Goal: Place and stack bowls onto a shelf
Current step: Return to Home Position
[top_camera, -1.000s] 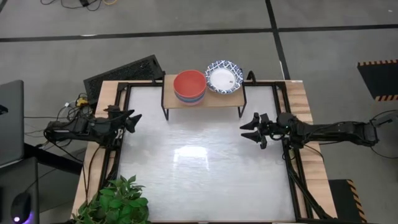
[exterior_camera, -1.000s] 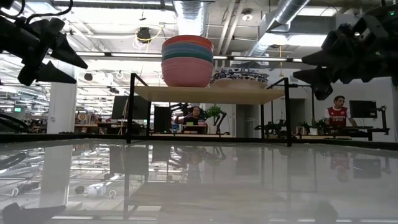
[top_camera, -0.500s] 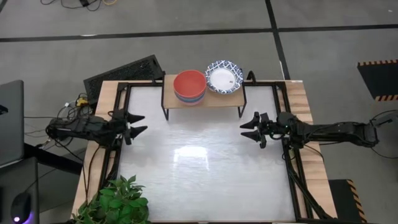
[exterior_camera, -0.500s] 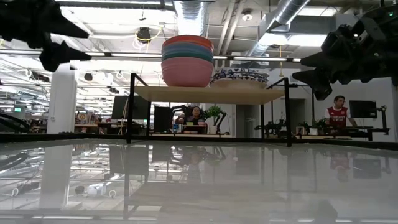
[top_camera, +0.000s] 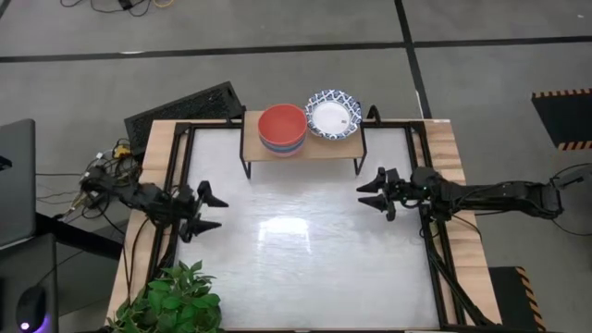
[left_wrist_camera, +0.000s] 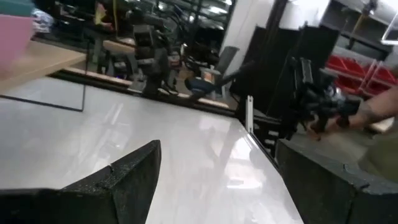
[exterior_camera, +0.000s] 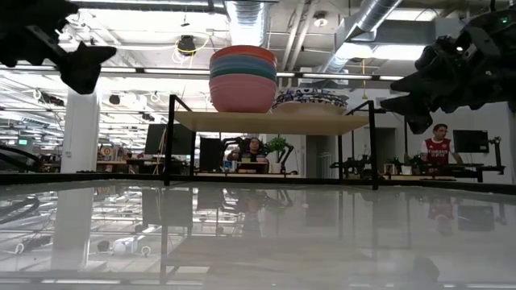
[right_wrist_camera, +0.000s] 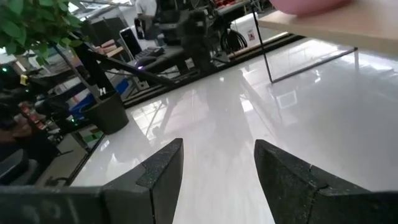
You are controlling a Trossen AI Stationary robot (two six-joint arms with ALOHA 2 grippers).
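Bowls (top_camera: 282, 127), round, stacked on flat wooden shelf (top_camera: 322, 148).

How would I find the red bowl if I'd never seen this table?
Look at the back edge of the white table, where a small wooden shelf stands. Two piles sit on it; the red bowl tops the colourful pile, beside the white blue-rimmed bowls.

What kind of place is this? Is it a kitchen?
Probably a robot lab in a big open workshop, not a kitchen. Bare ducts run under the ceiling, a person is at a desk behind, and the left gripper and right gripper of two robot arms hang over the table.
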